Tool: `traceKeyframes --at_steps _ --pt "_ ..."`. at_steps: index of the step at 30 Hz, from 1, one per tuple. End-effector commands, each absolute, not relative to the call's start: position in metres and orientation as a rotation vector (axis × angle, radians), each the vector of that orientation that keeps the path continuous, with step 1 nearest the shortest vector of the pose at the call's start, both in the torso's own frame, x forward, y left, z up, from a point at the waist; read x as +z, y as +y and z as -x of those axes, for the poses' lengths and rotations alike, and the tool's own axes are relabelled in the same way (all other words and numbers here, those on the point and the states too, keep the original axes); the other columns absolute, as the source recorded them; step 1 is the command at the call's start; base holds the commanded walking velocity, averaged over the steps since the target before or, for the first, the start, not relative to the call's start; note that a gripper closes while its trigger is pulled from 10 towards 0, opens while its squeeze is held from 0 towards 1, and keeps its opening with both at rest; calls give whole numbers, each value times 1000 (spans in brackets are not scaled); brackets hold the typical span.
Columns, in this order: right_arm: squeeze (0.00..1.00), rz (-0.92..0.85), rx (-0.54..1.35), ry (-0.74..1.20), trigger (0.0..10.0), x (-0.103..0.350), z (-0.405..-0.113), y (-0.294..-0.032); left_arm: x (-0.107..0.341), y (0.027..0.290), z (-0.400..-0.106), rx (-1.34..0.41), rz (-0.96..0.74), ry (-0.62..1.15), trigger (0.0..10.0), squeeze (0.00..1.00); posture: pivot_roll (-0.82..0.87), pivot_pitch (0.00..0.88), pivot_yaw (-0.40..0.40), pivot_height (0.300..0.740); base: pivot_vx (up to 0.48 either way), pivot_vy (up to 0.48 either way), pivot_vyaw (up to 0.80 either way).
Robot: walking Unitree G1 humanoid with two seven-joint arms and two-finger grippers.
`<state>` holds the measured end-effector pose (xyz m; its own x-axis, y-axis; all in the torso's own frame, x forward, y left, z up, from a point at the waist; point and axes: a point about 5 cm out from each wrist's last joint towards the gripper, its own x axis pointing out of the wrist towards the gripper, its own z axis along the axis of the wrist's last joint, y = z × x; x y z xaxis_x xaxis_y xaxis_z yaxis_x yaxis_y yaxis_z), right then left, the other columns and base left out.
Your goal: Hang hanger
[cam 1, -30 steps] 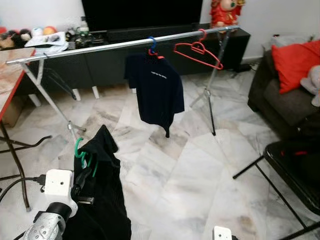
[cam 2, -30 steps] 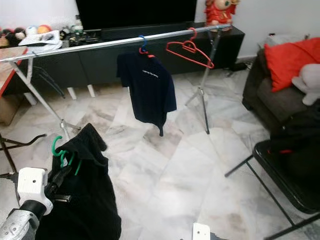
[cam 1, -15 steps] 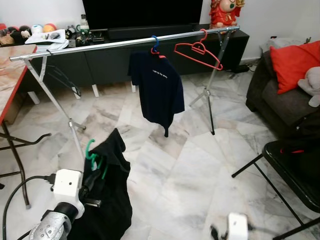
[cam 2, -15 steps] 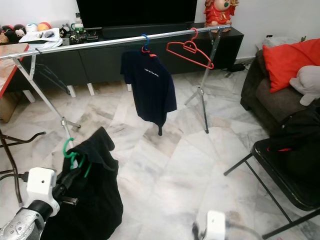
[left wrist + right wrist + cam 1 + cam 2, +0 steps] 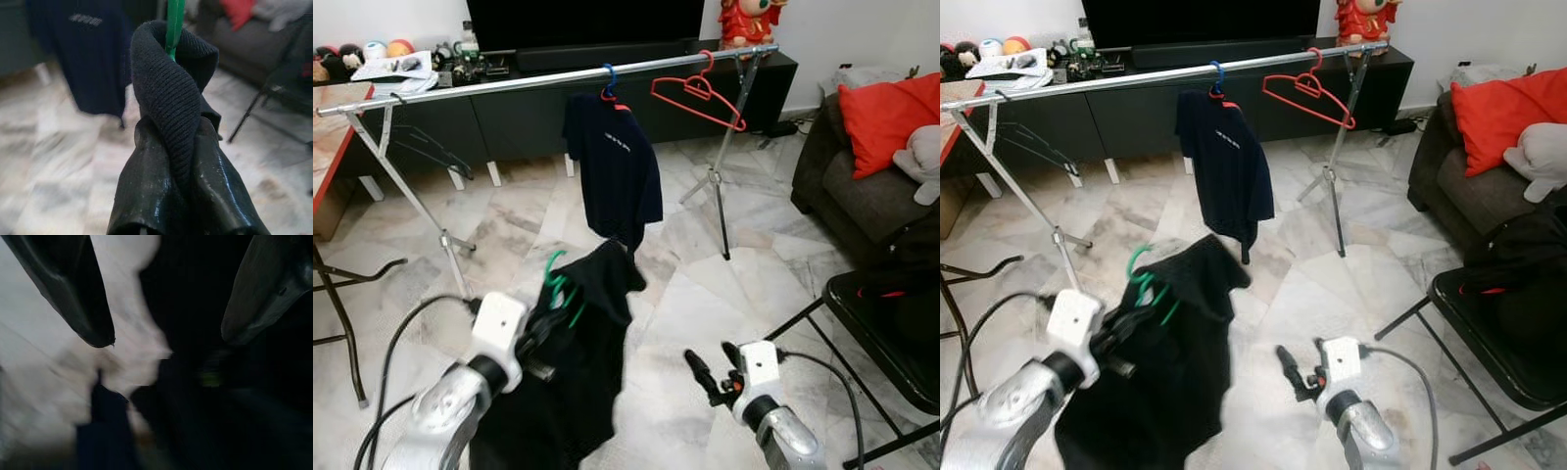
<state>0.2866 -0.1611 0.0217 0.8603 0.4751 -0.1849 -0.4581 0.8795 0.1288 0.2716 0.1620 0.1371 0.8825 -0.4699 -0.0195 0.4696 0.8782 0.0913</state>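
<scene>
Left end effector clamps green hanger carrying black garment; right end effector gapes.

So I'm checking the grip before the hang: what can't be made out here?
- Left end effector, left wrist view: contact with the green plastic hanger is hidden by the black knit garment.
- Green hanger's shoulders, eye views: covered by the garment.
- Right end effector, right wrist view: everything beyond it is blurred.

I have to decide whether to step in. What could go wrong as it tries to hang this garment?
The left end effector pinches the black garment around the green hanger, so the hook may tilt and miss the rail. The long hem could drag on the floor. It might also bump the hung navy shirt.
</scene>
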Motion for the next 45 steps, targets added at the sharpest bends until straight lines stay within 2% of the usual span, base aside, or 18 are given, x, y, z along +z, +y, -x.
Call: traceKeyframes --at_steps 1,5,11,14,16,18,21,26,35,44,45 --pt "0 -80 575 166 10000 31 -287 -158 147 146 -276 -587 -91 -33 10000 0 5 89 31 721 0 0 0" --pt "0 -64 697 122 10000 40 -285 -152 156 126 -283 -708 -81 -54 10000 0 -5 95 33 721 0 0 0" --pt "0 -56 736 78 10000 46 -282 -149 164 107 -283 -846 -78 -63 10000 0 -6 99 33 721 0 0 0" --pt "0 2 717 69 10000 47 -282 -152 167 102 -282 -901 -77 -63 10000 0 -13 106 36 721 0 0 0" --pt "0 9 709 66 10000 48 -282 -153 167 101 -282 -908 -77 -63 10000 0 -13 106 36 721 0 0 0" --pt "0 77 561 20 10000 56 -291 -163 166 101 -282 -924 -70 -53 10000 0 -21 109 33 721 0 0 0" --pt "0 99 502 4 10000 59 -293 -167 163 101 -282 -923 -71 -40 10000 0 -22 111 31 721 0 0 0" --pt "0 86 395 1 10000 57 -293 -171 161 102 -281 -926 -69 -31 10000 0 -18 113 30 721 0 0 0" --pt "0 75 488 92 10000 42 -288 -157 161 102 -280 -937 -71 -24 10000 0 -15 114 30 721 0 0 0" --pt "0 87 436 120 10000 43 -301 -159 161 100 -278 -961 -63 -14 10000 0 -8 117 31 721 0 0 0" --pt "0 86 429 121 7647 43 -302 -159 161 100 -278 -962 -63 -14 10000 0 -8 117 31 721 0 0 0"
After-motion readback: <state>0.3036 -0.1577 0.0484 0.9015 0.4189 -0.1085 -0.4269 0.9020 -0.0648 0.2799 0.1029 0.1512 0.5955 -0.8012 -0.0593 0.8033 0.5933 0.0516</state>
